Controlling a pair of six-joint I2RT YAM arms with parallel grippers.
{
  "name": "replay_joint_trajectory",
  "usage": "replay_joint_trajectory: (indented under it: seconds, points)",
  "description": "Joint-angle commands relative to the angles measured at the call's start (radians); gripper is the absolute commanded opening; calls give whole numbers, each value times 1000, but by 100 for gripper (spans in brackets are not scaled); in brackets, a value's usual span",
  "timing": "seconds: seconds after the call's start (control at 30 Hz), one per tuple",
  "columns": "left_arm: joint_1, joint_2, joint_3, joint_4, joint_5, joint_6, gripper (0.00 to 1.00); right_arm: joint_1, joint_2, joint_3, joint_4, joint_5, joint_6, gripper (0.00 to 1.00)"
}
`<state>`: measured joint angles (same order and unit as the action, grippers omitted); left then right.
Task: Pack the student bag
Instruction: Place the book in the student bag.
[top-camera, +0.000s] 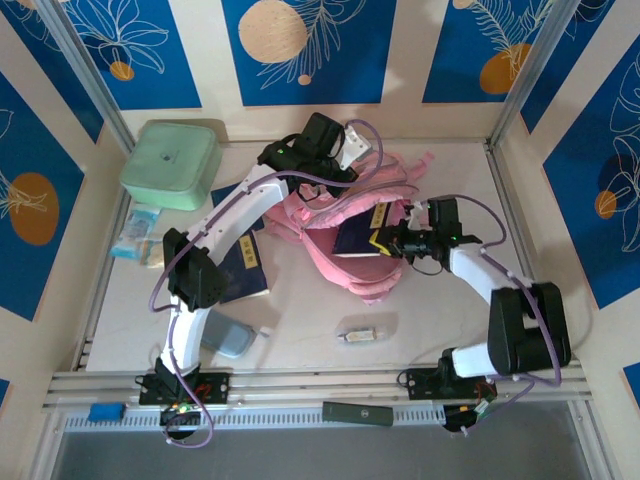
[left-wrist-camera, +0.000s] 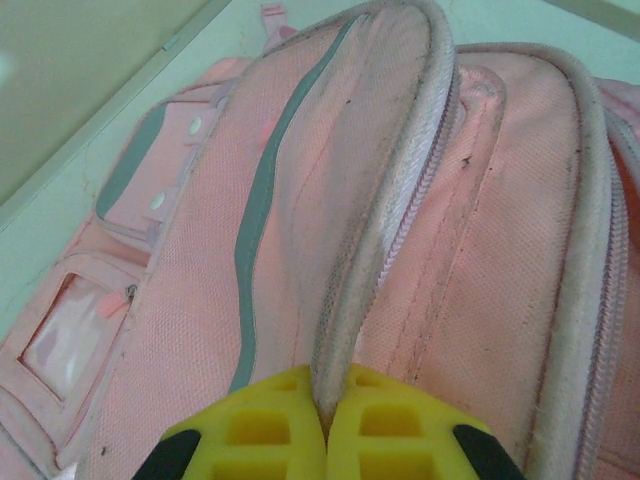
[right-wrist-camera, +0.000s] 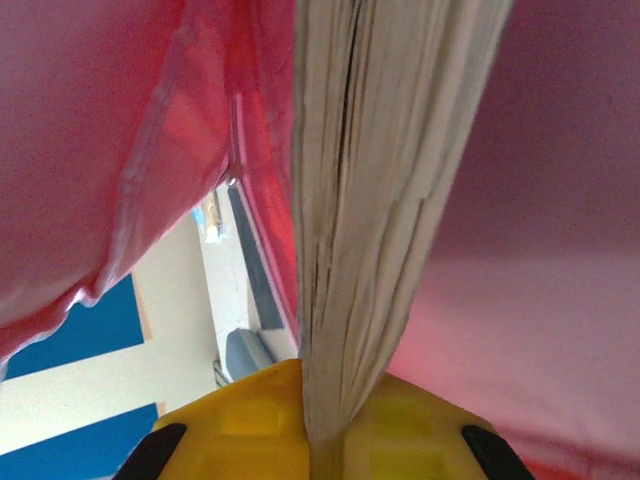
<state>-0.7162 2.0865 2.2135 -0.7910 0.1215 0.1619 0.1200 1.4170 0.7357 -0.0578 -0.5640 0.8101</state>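
The student bag (top-camera: 345, 215) is a soft pink backpack lying in the middle of the table. My left gripper (top-camera: 330, 165) reaches over its far side. In the left wrist view its yellow fingers (left-wrist-camera: 270, 430) are shut on the grey piped rim (left-wrist-camera: 385, 230) of the bag's opening. From the right, my right gripper (top-camera: 388, 243) is shut on a dark blue book (top-camera: 356, 240) that lies partly inside the bag's mouth. The right wrist view looks along the book's page edges (right-wrist-camera: 380, 200), pinched between the yellow fingers (right-wrist-camera: 240, 430), with pink fabric (right-wrist-camera: 120, 130) on both sides.
A second dark blue book (top-camera: 245, 268) lies under the left arm. A mint-green box (top-camera: 170, 165) stands at the back left, with small packets (top-camera: 138, 240) in front of it. A grey-blue pouch (top-camera: 230, 338) and a small item (top-camera: 357, 336) lie near the front.
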Motion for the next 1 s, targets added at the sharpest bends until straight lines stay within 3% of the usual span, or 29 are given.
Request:
replay_joint_trajectory:
  seconds: [0.0,0.2,0.4,0.53,0.6,0.77,0.87,0.97]
  points:
    - [1,-42,56,133,61,-11,0,20,73,46,196,13,0,0]
    - [0,-41,56,132,63,-9,0,33,229,117,276,52,-13,2]
    - [1,-39,53,136,54,-5,0,28,310,200,160,99,-74,22]
    - [3,-36,49,138,40,-5,0,23,245,174,53,154,-116,42]
    - [4,-37,49,136,35,-8,0,22,192,159,-32,204,-133,46]
    - [3,-35,40,134,35,-10,0,20,58,144,-296,362,-89,47]
    - [3,-37,31,141,32,-12,0,55,-17,58,-259,362,31,44]
    - [3,-37,26,148,36,-16,0,114,-30,-10,-141,347,190,33]
